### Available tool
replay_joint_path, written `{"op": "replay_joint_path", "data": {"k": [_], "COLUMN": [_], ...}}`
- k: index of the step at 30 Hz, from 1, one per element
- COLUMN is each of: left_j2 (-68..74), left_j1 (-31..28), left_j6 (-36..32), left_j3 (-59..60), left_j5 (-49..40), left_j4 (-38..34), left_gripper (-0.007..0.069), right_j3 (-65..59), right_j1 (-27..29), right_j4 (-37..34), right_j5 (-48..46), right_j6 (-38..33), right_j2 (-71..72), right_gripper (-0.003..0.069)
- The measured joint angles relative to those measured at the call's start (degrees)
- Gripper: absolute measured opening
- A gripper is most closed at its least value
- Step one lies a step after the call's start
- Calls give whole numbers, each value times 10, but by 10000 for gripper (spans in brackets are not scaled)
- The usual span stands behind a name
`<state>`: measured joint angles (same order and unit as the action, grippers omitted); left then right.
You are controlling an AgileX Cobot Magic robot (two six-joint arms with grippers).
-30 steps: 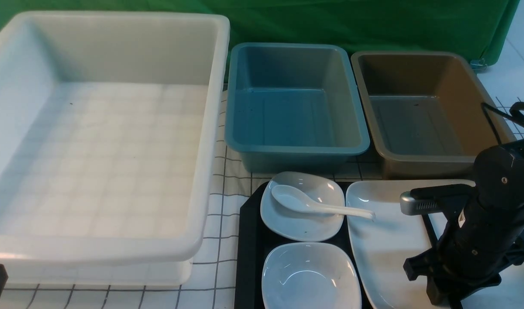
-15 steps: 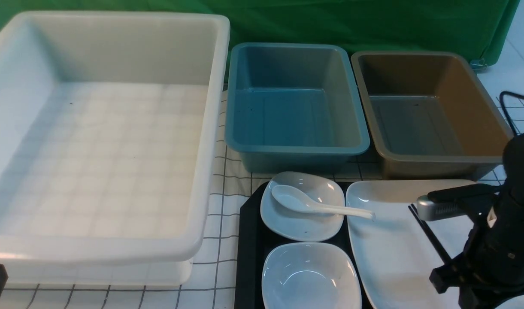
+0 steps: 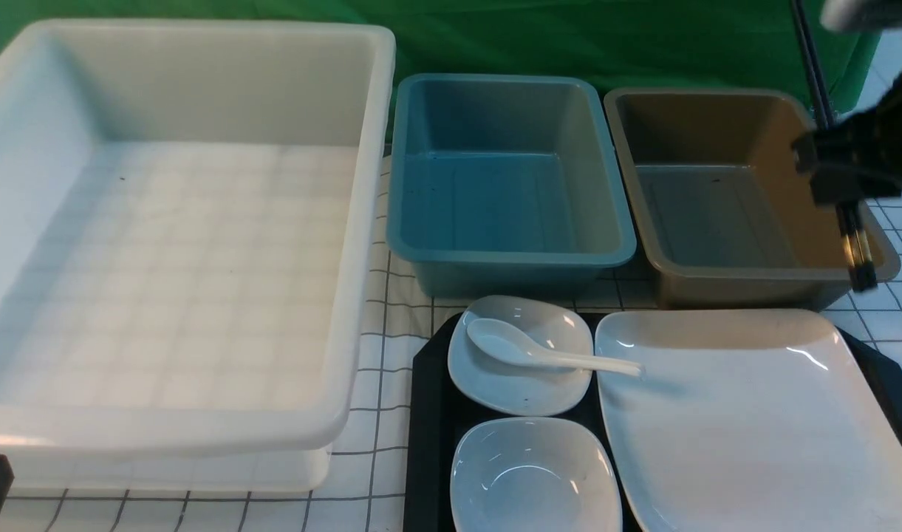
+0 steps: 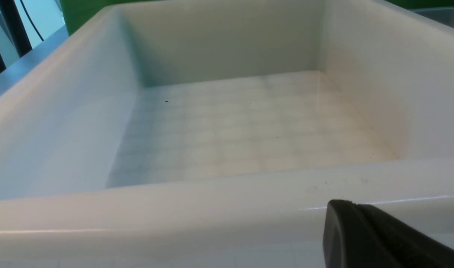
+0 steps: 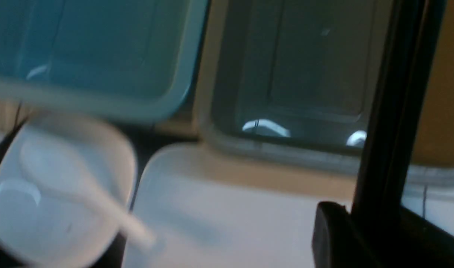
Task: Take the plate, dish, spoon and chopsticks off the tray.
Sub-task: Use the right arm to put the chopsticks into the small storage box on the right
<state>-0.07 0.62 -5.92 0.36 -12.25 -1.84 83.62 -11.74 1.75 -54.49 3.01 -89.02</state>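
**Desk:** Starting at the left, what are you looking at?

**Me:** My left gripper [image 4: 357,230] is sitting low, just outside the near wall of the large white bin [image 3: 177,222]. Its fingers are pressing together.

**Desk:** And moving toward the middle?

**Me:** The blue bin [image 3: 506,177] is standing just right of the white one on the checked cloth [image 3: 380,458]. In front of it the black tray [image 3: 428,414] is lying with two small white dishes along its left side. The far dish [image 3: 521,384] is carrying the spoon [image 3: 539,355]. The spoon's bowl is resting in that dish and its handle is reaching right, out over the left edge of the plate [image 3: 746,421]. The near dish [image 3: 532,480] is sitting just in front of the far one.

**Desk:** Where is the plate lying?

**Me:** It's lying flat on the tray, just beside both dishes, and it's covering most of the right side.

**Desk:** And on the right?

**Me:** The brown bin [image 3: 731,199] is standing behind the plate, right beside the blue one. My right gripper [image 3: 838,174] is hanging in the air over that bin's right wall, and its claw is pinching the chopsticks [image 3: 858,255]. The pair is standing steeply, nearly upright, well clear of the tray. The lower ends are hanging over the bin's near right corner, and the upper part is running up past the green backdrop [image 3: 606,37]. My right wrist view is coming through blurred, but I'm seeing the sticks passing through the claw there too.
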Motion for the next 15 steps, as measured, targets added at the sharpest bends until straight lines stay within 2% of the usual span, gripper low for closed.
{"op": "replay_joint_path", "data": {"k": [4, 8, 15], "left_j2": [0, 0, 0], "left_j1": [0, 0, 0], "left_j6": [0, 0, 0], "left_j3": [0, 0, 0], "left_j5": [0, 0, 0], "left_j4": [0, 0, 0], "left_gripper": [21, 21, 21], "right_j3": [93, 154, 173], "right_j1": [27, 32, 31], "right_j4": [3, 5, 2], "right_j5": [54, 92, 127], "right_j6": [16, 28, 30], "right_j2": [-115, -218, -317], "right_gripper": [129, 129, 134]}}
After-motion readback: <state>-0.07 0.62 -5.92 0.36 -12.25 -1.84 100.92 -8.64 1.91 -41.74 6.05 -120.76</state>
